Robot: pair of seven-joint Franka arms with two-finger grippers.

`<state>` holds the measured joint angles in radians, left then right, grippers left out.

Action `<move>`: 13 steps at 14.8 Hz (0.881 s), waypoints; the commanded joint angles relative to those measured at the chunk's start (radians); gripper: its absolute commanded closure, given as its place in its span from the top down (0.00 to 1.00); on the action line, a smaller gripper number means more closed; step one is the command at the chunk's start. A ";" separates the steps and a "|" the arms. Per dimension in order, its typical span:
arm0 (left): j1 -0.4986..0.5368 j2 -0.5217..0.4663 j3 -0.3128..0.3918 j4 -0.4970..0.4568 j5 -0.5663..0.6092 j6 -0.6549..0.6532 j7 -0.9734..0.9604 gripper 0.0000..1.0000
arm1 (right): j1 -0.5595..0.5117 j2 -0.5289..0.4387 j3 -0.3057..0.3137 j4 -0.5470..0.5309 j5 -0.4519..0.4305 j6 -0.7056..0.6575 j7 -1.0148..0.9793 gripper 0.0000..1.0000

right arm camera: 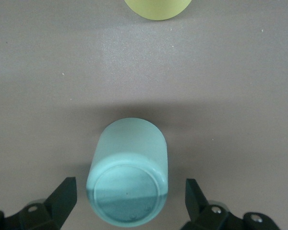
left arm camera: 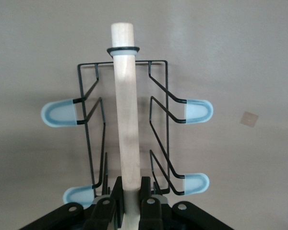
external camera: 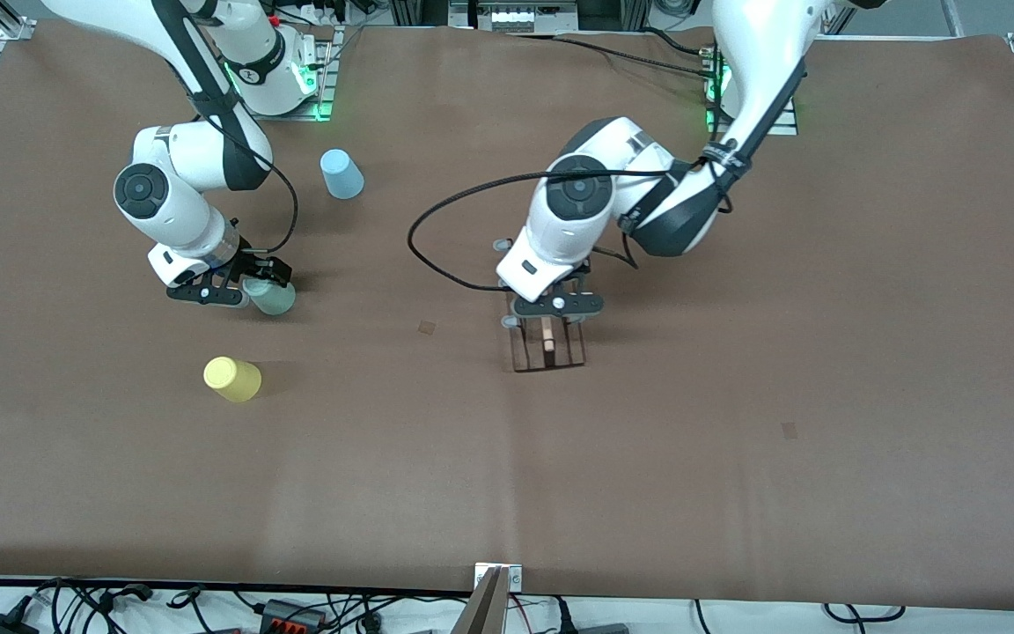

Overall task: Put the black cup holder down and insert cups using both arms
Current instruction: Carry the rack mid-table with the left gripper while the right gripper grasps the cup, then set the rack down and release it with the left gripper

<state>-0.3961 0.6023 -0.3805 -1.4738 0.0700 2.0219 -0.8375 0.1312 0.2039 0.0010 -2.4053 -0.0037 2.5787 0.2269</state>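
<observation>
Left gripper [left arm camera: 131, 199] clenched on the wooden rod handle [left arm camera: 126, 115] of the black cup holder [external camera: 547, 348], mid-table. Rigid, light wire rack; the handle is the sound hold.

Right gripper [right arm camera: 129, 201] spread wide, straddling the upside-down pale green cup [right arm camera: 129, 172] at the right arm's end of the table, fingers clear of it. Judged thin, slippery plastic: take it gently across the wall.

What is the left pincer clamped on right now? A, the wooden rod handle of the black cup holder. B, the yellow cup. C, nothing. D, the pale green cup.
A: the left pincer is shut on the wooden rod handle of the black cup holder.
</observation>
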 commanded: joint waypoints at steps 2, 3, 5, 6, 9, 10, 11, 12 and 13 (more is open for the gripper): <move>-0.004 0.011 0.003 0.038 0.011 0.008 0.001 0.01 | 0.007 -0.006 -0.003 -0.012 0.013 0.023 0.009 0.98; -0.004 0.011 0.003 0.038 0.011 0.009 0.000 0.01 | 0.007 -0.006 -0.003 -0.012 0.013 0.023 0.009 0.90; -0.004 0.011 0.003 0.036 0.013 0.009 0.001 0.01 | 0.007 -0.006 -0.003 -0.012 0.013 0.023 0.009 0.68; -0.004 0.011 0.003 0.036 0.013 0.009 0.002 0.01 | 0.007 -0.006 -0.003 -0.012 0.013 0.021 0.009 0.58; -0.004 0.011 0.003 0.036 0.013 0.009 0.002 0.01 | 0.008 -0.008 -0.003 -0.011 0.013 0.021 0.009 0.37; -0.004 0.011 0.003 0.036 0.014 0.009 0.002 0.01 | 0.008 -0.009 -0.003 -0.011 0.013 0.021 0.009 0.33; -0.004 0.011 0.003 0.035 0.016 0.009 0.003 0.01 | 0.008 -0.009 -0.003 -0.011 0.013 0.021 0.009 0.32; -0.004 0.011 0.003 0.035 0.016 0.009 0.002 0.01 | 0.008 -0.009 -0.003 -0.011 0.013 0.021 0.009 0.32; -0.004 0.011 0.003 0.035 0.016 0.009 0.002 0.01 | 0.008 -0.009 -0.003 -0.011 0.013 0.021 0.009 0.32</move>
<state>-0.3967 0.6098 -0.3778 -1.4671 0.0728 2.0404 -0.8379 0.1313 0.2016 0.0006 -2.4050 -0.0037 2.5819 0.2291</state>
